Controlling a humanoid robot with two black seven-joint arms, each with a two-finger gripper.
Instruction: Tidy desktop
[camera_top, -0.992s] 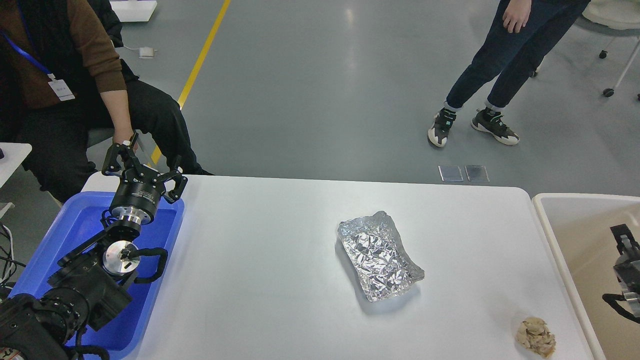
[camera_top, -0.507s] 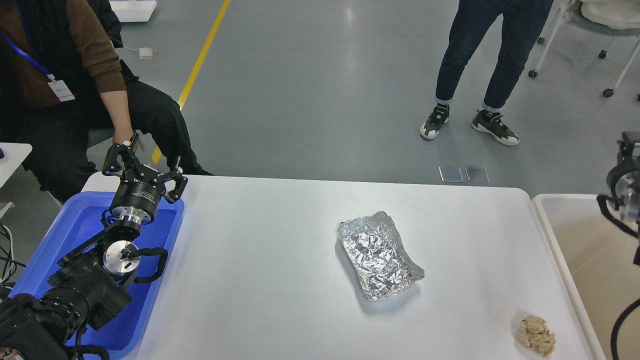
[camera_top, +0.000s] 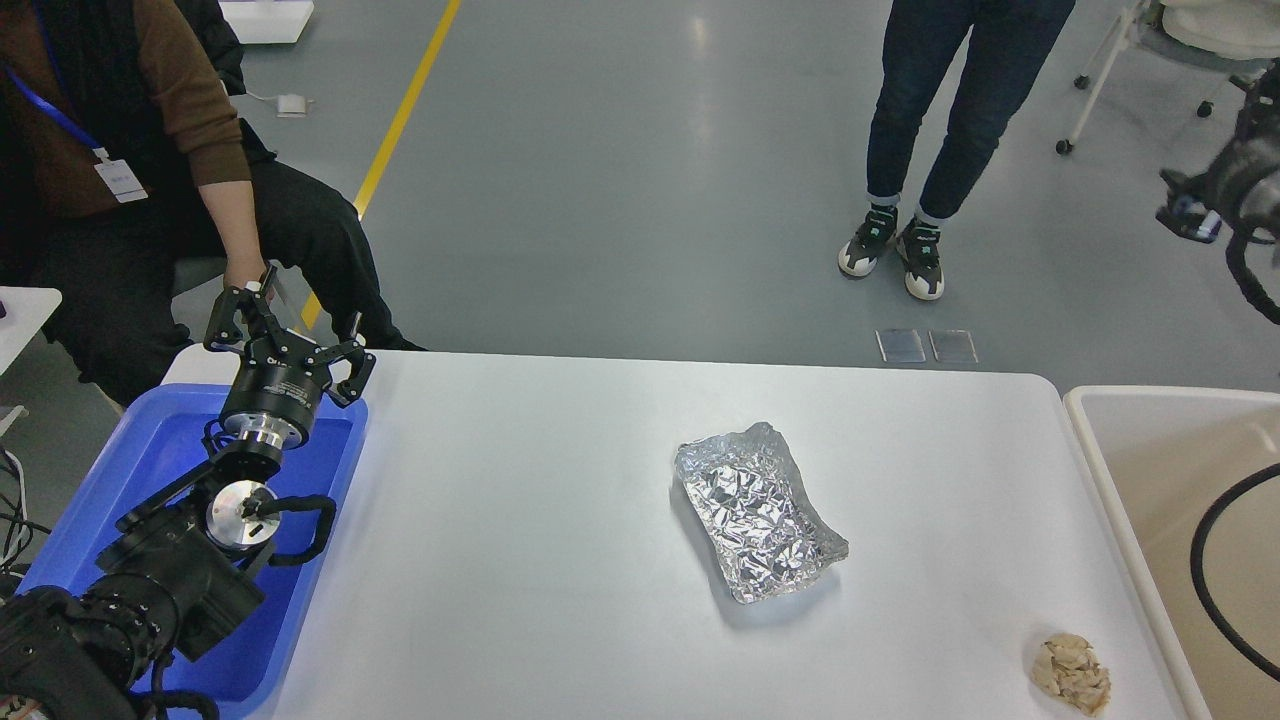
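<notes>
The white desktop (camera_top: 520, 520) fills the middle of the head view. A crumpled silver foil tray (camera_top: 757, 510) lies on it right of centre. A crumpled beige paper wad (camera_top: 1072, 675) lies near its front right corner. My left gripper (camera_top: 288, 328) is open and empty, held over the far edge of the blue tray (camera_top: 140, 450). My right gripper (camera_top: 1200, 200) is blurred high at the right edge, above the floor, well clear of the table; its fingers cannot be told apart.
A beige tub (camera_top: 1130, 470) stands against the desktop's right edge, with a black cable loop of my right arm over it. A seated person (camera_top: 120, 150) is behind the blue tray. A standing person (camera_top: 940, 120) is beyond the table.
My right arm has risen out of the beige tub up to the top right. The standing person has stepped left. The left arm, foil tray and paper wad have not moved.
</notes>
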